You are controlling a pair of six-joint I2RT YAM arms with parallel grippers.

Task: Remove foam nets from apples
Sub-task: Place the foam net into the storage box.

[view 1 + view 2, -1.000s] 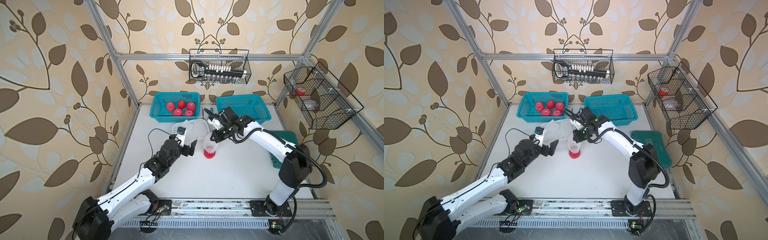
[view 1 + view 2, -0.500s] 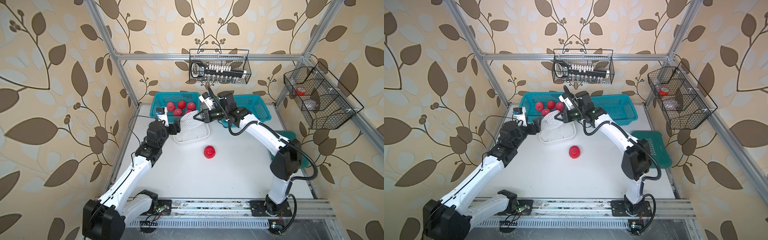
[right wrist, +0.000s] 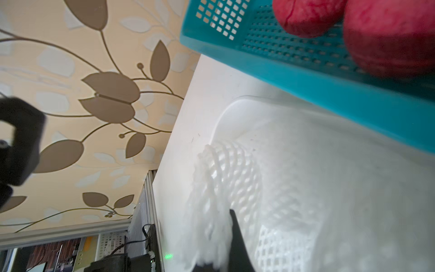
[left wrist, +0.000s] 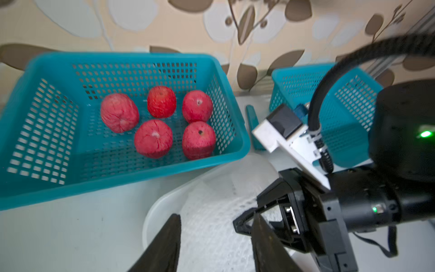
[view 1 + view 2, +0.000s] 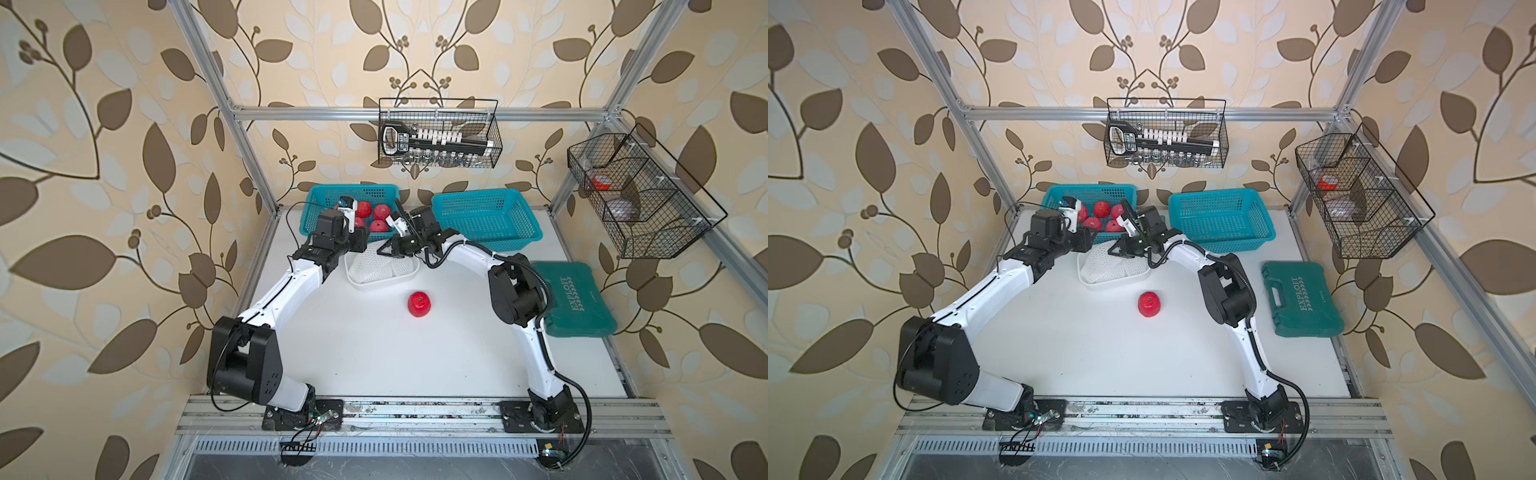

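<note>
R gripper (image 5: 382,250) clamped tight on one end of a foam net (image 3: 226,176). The net runs from the tips down into the white plastic tub (image 5: 376,286). It lands on a pile of other foam nets (image 5: 1106,266) lying in there. The grip point itself is blurry in the R wrist view, but the net sits right at the fingers.

L gripper (image 4: 216,216) is partway open, fingers (image 4: 171,235) apart w/ nothing btwn them. It hangs over the tub's L rim, just beside R gripper, and isn't touching any net as far as the wrist view shows.

One bare apple (image 5: 419,304) stands alone on the white tabletop (image 5: 353,353), on the near side of the tub and apart from it.

5 more apples (image 4: 153,139), bare-looking, sit in a teal basket (image 4: 47,122) behind the tub, on the robot's L. A 2nd teal basket (image 5: 486,224) is next to it on the R. A green tool case (image 5: 573,299) lies flat at the table's R edge.
</note>
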